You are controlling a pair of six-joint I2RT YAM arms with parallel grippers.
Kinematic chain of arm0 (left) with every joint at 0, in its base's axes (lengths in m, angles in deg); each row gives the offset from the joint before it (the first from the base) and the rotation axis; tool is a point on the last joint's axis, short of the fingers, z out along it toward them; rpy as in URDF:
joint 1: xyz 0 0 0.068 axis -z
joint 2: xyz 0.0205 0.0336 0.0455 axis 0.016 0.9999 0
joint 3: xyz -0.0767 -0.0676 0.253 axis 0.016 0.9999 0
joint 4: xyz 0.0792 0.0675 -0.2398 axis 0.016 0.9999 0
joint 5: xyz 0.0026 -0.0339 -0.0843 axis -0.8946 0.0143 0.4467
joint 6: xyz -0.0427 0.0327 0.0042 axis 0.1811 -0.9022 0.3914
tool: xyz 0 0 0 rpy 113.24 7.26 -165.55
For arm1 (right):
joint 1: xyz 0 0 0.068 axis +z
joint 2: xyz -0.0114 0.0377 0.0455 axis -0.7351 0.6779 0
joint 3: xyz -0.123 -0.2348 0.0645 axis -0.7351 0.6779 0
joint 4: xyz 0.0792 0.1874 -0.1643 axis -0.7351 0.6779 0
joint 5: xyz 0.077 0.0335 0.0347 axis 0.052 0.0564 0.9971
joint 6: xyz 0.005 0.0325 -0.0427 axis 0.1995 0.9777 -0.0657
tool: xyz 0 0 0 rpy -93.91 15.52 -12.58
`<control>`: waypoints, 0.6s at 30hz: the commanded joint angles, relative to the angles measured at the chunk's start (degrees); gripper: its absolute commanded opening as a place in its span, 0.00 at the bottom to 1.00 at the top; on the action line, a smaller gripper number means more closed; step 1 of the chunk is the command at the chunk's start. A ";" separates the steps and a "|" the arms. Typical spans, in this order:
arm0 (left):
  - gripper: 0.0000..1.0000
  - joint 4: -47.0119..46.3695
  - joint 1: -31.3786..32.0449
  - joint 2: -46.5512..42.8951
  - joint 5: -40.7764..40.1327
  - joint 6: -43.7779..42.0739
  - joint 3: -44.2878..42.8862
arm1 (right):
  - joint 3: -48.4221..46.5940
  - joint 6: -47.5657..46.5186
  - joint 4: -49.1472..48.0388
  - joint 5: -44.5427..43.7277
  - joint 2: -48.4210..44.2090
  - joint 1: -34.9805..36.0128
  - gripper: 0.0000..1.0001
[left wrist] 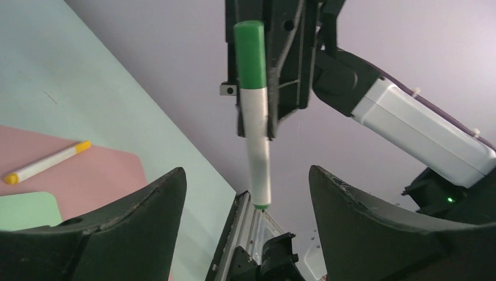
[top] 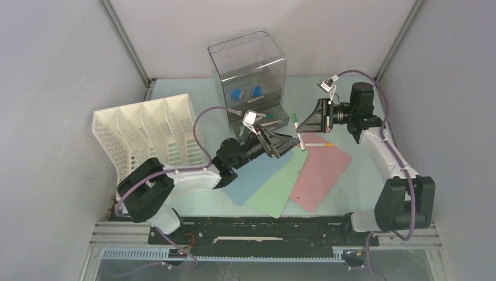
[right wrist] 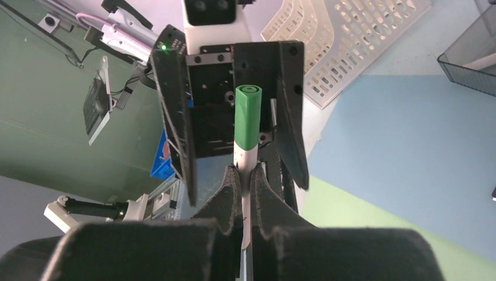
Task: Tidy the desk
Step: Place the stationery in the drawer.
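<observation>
Probably a handover, we judge: the right gripper [right wrist: 245,175] clamps the green-capped marker [left wrist: 255,134] by its barrel, tail end free for the left gripper [left wrist: 245,175] (jaws apart), above the desk [top: 351,193], eleven o'clock of the pink sheet [top: 320,172].

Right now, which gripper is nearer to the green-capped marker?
Right. The right gripper is shut on the green-capped marker, holding its white barrel. The left gripper faces it, with its open jaws on either side of the tail end, apparently not yet touching.

I count three flat coloured plastic sheets [top: 254,172] [top: 275,190] [top: 321,172], several white capped marker pens [top: 300,140] [top: 319,144], one white slotted plastic rack [top: 146,129], one clear plastic box [top: 248,64].
</observation>
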 commanded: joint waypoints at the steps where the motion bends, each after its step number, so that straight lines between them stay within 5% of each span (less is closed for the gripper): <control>1: 0.79 -3.33 1.54 2.71 -3.94 2.02 -3.88 | -0.47 2.38 -2.98 0.94 -2.54 1.04 0.00; 7: 0.63 -3.46 3.10 5.07 -3.98 2.56 -6.04 | -0.47 1.42 -2.32 0.32 -2.98 2.55 0.00; 15: 0.14 -5.83 3.63 5.46 -4.16 3.19 -4.35 | -0.52 -0.01 -1.43 -0.10 -3.28 2.75 0.00; 18: 0.02 -6.46 3.63 4.89 -4.23 2.67 -3.10 | -0.53 -1.29 -0.52 -0.36 -3.28 3.04 0.00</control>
